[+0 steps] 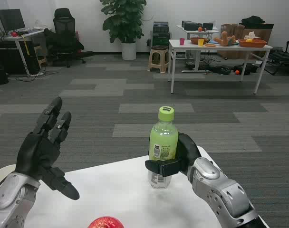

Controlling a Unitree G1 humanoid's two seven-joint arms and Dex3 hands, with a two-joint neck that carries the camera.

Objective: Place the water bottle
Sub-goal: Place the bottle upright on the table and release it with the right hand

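The clear plastic water bottle with a yellow-green cap and a green label (163,145) stands upright near the far edge of the white table (116,190), a little right of its middle, its base seemingly on or just above the tabletop. The robot's right hand (178,159) is wrapped round the bottle's lower-middle, fingers crossing the front just under the label and the palm behind it, so the hand is clamped on the bottle.

The bottle looks like thin, smooth plastic: stiff enough to keep its shape but likely to dent under a hard squeeze, and slick where the label is glossy. Its contents cannot be read for certain; the upper body shows green and the bottom section looks clear, so whether it is full or partly empty is uncertain, and its weight with it. It is tall and narrow, so it would tip easily if let go while tilted. The present hold, low on the body, seems a sound one for setting it down upright. The cap is on.

The left hand (44,152) is raised over the table's left edge, fingers spread apart and holding nothing. A red round fruit (105,223) lies at the table's near edge
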